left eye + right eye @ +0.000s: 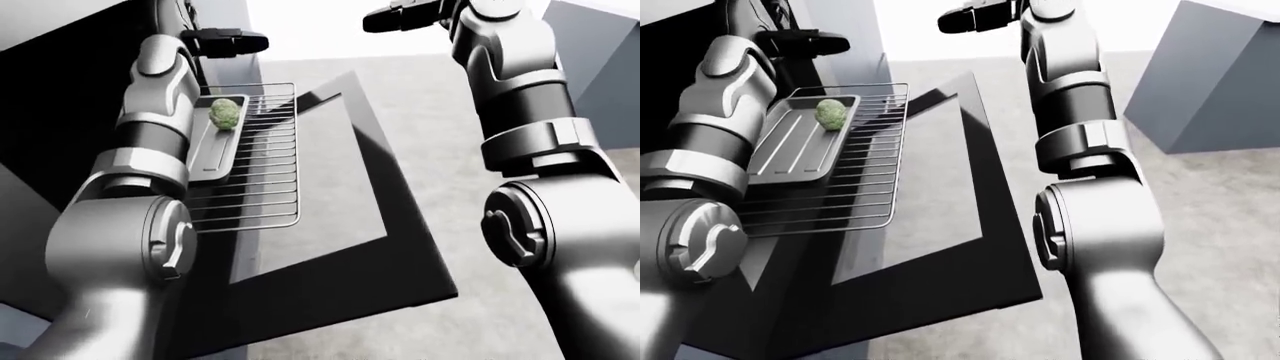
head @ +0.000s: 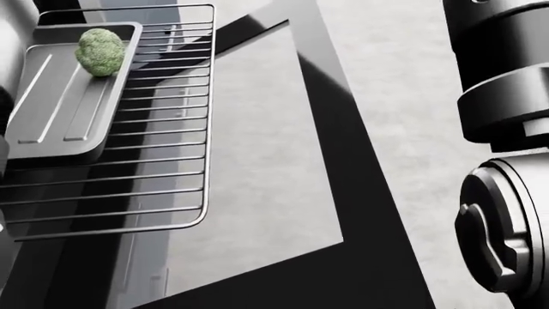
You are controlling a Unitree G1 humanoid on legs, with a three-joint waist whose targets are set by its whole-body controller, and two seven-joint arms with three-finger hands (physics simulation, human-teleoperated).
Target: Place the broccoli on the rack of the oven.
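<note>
Head view gives us the clearest look at the broccoli (image 2: 100, 51), which lies in the upper end of a grey baking tray (image 2: 51, 122), and that tray sits on the wire oven rack (image 2: 163, 161) pulled out over the lowered oven door (image 2: 257, 161). So the broccoli rests on the rack only by way of the tray; we judge the task done or very nearly so, depending on whether that counts. In the eye views our left hand (image 1: 225, 41) hangs above the top edge of the rack, well clear of the broccoli, its dark fingers held out straight and holding nothing. Our right hand (image 1: 975, 16) is raised high near the top of the right-eye view, likewise extended and empty, far from the rack. What worries us from here is the left arm: its forearm (image 1: 160, 112) stands close beside the tray's left edge in the left-eye view, and any lowering or sideways swing could nudge the tray, tip it off the rack's edge, or set the round broccoli rolling down the tray's ribbed floor. We also note the rack is drawn far out over the door, so a bump on its free end could tilt it. Whether the rack is firmly seated in the oven we cannot tell.
</note>
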